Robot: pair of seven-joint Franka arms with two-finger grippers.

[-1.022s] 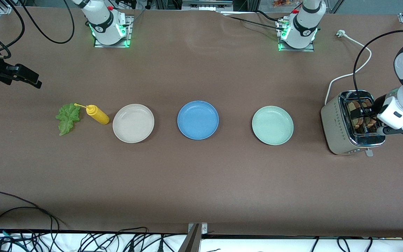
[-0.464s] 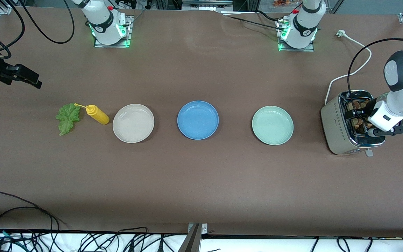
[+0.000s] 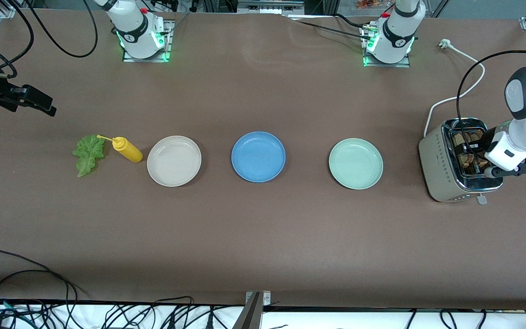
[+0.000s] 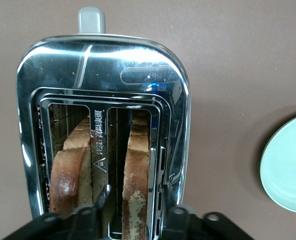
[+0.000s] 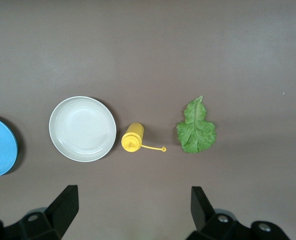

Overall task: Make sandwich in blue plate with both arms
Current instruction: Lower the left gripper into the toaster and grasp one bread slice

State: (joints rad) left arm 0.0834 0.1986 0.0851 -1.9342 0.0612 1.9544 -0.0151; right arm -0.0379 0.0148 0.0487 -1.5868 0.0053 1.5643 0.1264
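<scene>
Left gripper [image 4: 133, 210] has dropped into the shiny silver toaster [image 3: 441, 160] over the last second, its black fingers [image 4: 106, 202] narrowing to straddle one brown toast slice [image 4: 136, 175]; whether they pinch it yet I cannot tell. Lifting comes next. Round blue plate [image 3: 258, 156] sits empty mid-table. Right gripper [image 5: 133, 210] waits wide open above the ruffled green lettuce leaf [image 3: 88, 154].

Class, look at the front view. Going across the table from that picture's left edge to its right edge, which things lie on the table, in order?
lettuce leaf → yellow squeeze bottle → cream-white plate → blue plate → mint-green plate → toaster
</scene>
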